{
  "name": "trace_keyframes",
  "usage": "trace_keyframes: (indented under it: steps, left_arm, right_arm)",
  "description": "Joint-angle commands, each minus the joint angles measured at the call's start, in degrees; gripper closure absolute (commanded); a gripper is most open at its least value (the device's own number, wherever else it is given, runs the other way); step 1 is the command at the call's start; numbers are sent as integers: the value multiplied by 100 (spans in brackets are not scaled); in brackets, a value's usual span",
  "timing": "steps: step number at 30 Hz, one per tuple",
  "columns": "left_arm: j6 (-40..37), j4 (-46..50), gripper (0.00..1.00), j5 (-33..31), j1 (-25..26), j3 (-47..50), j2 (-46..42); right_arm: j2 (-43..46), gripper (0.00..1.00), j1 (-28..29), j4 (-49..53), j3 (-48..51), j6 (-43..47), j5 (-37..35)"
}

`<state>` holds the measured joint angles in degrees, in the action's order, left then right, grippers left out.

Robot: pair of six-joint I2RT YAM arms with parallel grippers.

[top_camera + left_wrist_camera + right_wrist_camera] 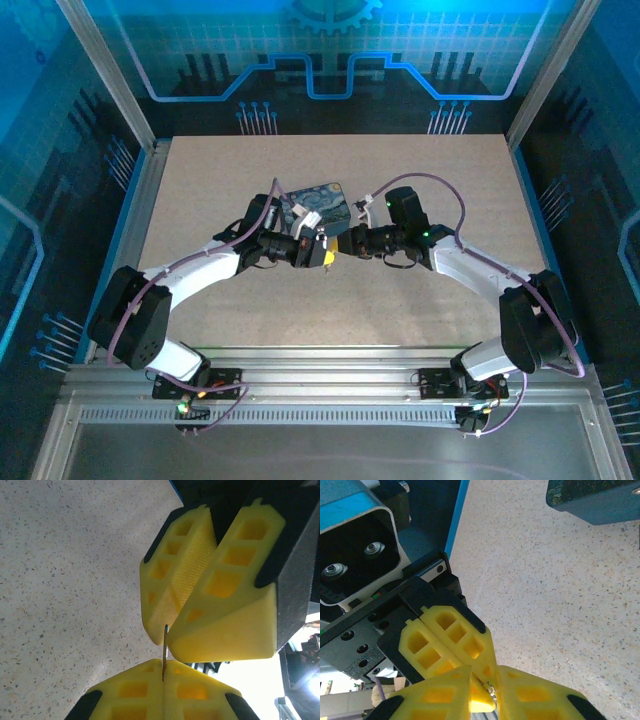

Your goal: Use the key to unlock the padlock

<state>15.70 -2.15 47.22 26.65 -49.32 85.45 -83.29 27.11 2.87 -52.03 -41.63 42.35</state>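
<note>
The key (pixel 164 650) is a thin metal sliver seen edge-on in the left wrist view. My left gripper (pixel 164 672) is shut on its lower end. Its upper end runs between the yellow fingertips of my right gripper (pixel 167 630), which close on it from the other side. In the right wrist view a small metal glint of the key (pixel 490 689) sits between the right gripper's (pixel 485 677) tips, with the left gripper's fingers (pixel 445 635) pressed up against them. From above, the left gripper (pixel 322 256) and right gripper (pixel 346 246) meet tip to tip mid-table. The padlock is hidden.
The blue-and-yellow swirl-painted box (pixel 318 203) lies just behind the two grippers, and its dark corner (pixel 592 500) is at the top right of the right wrist view. The speckled tabletop (pixel 400 320) stretches out all round, bounded by aluminium rails (pixel 140 200).
</note>
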Motion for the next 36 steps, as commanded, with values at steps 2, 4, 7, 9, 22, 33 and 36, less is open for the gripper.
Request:
trace_keyframes:
  steps: [2,4,7,9,22,33,36]
  left_arm:
    - [103,-220,100,128,-55,120,-160]
    - [117,-242,100,130,-57,141,-165]
    - [156,-277,100,119,-87,187,-178]
    - [163,-266,100,97,-104,210,-192]
    - [291,-165,63,-115,-212,331,-245]
    - [205,-32,64,-176,-196,294,-244]
    - [-83,392,67,-671,-65,185,-442]
  right_arm:
    - [-104,86,84,-298,94,-116,196]
    - [-127,91,79,-363,97,-150,244]
    - [-120,99,78,-361,98,-119,247]
    - [-85,100,50,-313,105,-48,225]
    - [6,100,-198,412,-80,546,95]
    - [-19,100,-225,668,-205,626,-56]
    - [-63,100,-200,1193,-429,646,-434]
